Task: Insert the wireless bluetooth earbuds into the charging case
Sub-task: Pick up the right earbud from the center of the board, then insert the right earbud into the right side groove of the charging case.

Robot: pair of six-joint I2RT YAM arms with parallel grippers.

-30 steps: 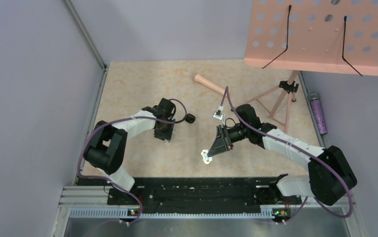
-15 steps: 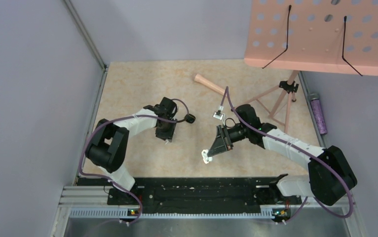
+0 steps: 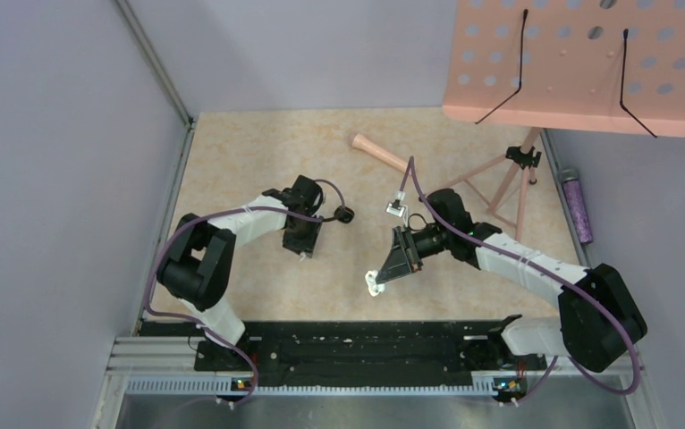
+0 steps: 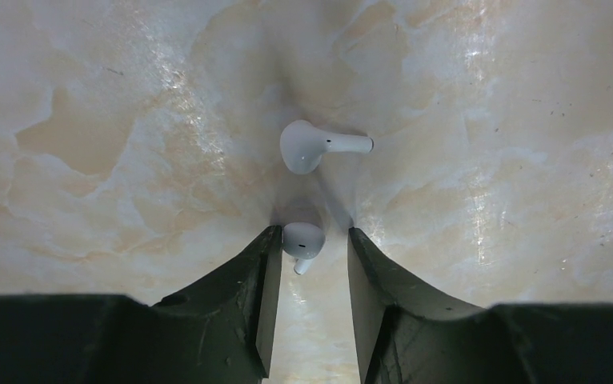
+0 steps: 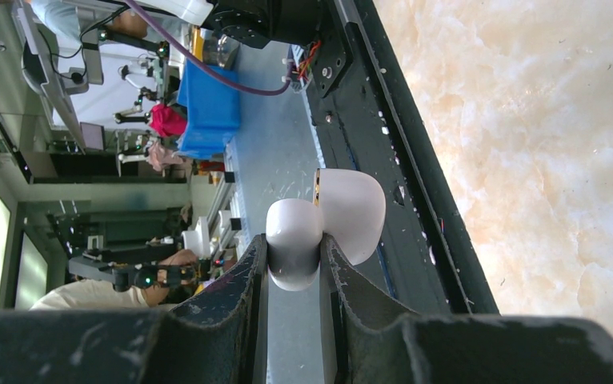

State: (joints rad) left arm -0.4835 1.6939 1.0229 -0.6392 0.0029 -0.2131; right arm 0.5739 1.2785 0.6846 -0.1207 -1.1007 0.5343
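Note:
Two tiny white earbuds lie on the marble-patterned table in the left wrist view. One earbud (image 4: 311,146) lies just ahead of the fingers, its stem pointing right. The other earbud (image 4: 302,240) sits between the tips of my left gripper (image 4: 313,236), touching the left finger, with a gap to the right finger; the jaws are open around it. In the top view the left gripper (image 3: 302,246) points down at the table. My right gripper (image 5: 294,240) is shut on the white charging case (image 5: 295,248), its lid (image 5: 359,212) open, held above the table near the front rail (image 3: 374,284).
A pink music stand (image 3: 580,63) with tripod legs (image 3: 500,183) stands at the back right. A pink wooden stick (image 3: 379,150) lies by it. A purple cylinder (image 3: 577,206) lies along the right wall. A black rail (image 3: 357,344) runs along the near edge.
My left gripper has shifted slightly to the right over the table. The right arm and the case have not moved.

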